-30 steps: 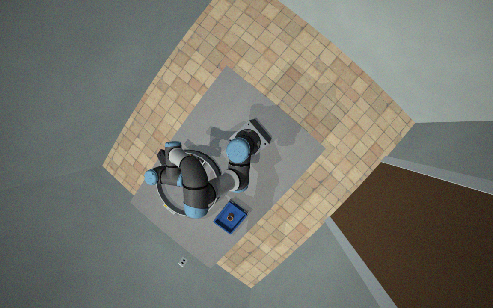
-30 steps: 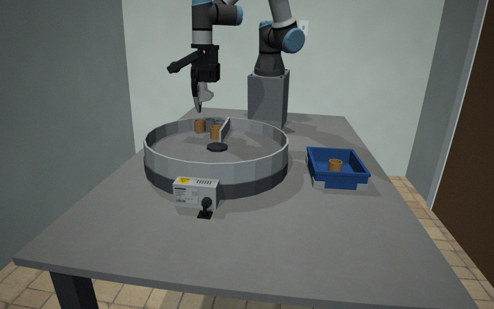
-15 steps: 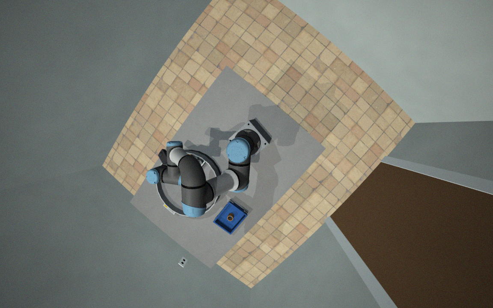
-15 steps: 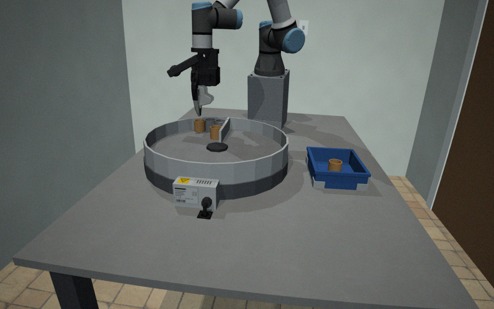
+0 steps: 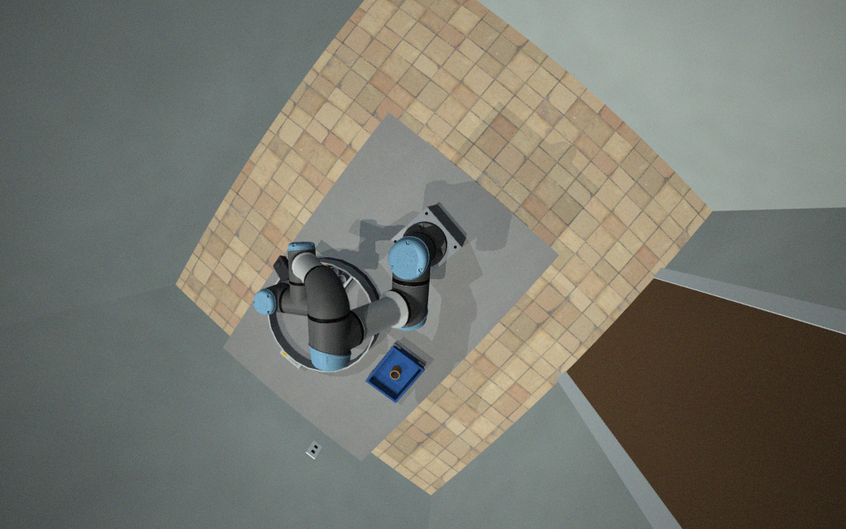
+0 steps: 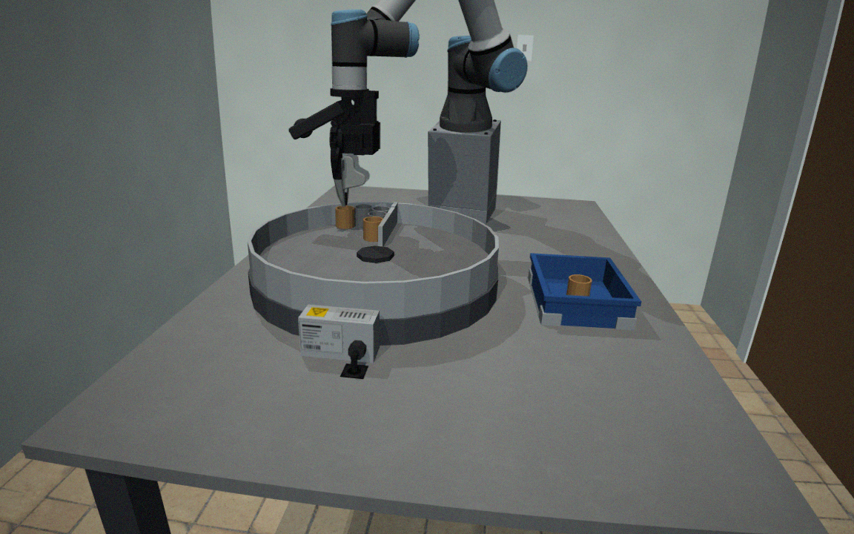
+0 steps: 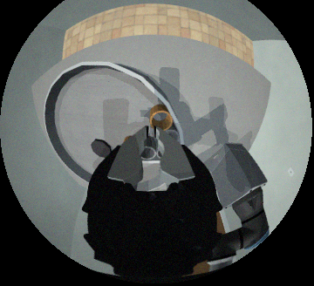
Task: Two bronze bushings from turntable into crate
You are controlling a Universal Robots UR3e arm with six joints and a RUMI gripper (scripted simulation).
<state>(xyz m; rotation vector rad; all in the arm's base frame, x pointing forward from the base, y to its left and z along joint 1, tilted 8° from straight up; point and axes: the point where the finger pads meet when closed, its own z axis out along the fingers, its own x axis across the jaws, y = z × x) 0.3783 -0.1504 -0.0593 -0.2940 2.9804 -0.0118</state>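
At the near side of the table [image 5: 406,157] [image 6: 416,411] [image 7: 209,77] there stands a small pale box [image 5: 291,358] [image 6: 338,334], and it carries a yellow warning sticker [image 6: 317,311]. Under the table is a floor of tan tiles [image 5: 544,164] [image 6: 218,511] [image 7: 157,21]. A brown door [image 5: 755,408] [image 6: 835,232] is seen well apart from the table, and a white plate [image 6: 525,47] is on the pale wall [image 6: 616,119] behind.
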